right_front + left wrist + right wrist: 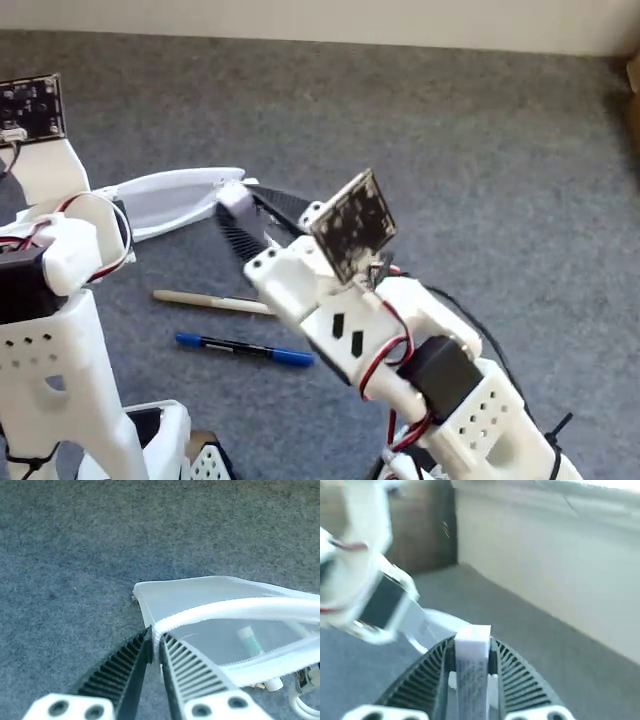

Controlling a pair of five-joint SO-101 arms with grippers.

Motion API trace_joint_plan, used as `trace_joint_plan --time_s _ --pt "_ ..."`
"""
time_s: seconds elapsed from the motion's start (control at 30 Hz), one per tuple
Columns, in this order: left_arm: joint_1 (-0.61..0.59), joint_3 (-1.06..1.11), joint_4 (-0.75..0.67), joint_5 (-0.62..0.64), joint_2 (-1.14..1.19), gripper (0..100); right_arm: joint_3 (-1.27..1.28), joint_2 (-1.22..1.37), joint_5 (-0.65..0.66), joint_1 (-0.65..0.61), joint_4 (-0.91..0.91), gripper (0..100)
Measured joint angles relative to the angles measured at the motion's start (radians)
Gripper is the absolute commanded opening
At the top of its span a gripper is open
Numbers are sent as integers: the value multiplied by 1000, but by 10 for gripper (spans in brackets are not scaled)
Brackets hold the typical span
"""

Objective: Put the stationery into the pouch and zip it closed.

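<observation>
Left fingers (192, 667) close on the pouch (200, 597) rim at its corner. Right fingers (520, 682) grip a white eraser (471, 647) between them, at the pouch's other end, near the middle of the carpet (470, 130).

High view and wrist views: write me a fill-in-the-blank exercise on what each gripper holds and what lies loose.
The left gripper is ____ on the rim of the white translucent mesh pouch.
The right gripper holds a ____ rectangular block.
On the grey carpet, next to the thin beige pencil, lies a slim pen coloured ____.
Missing words: shut; white; blue.
</observation>
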Motion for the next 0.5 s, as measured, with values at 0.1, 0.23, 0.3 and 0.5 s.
trace_joint_plan --time_s 0.1,0.23,0.3,0.5 --pt "0 0 0 0 0 7 0 0 0 -43 -103 5" --pt "0 0 0 0 0 7 3 0 0 -58 -213 5" --pt "0 0 0 0 0 7 28 -2 0 -58 -299 5" --pt "0 0 0 0 0 7 183 61 0 -60 -583 5"
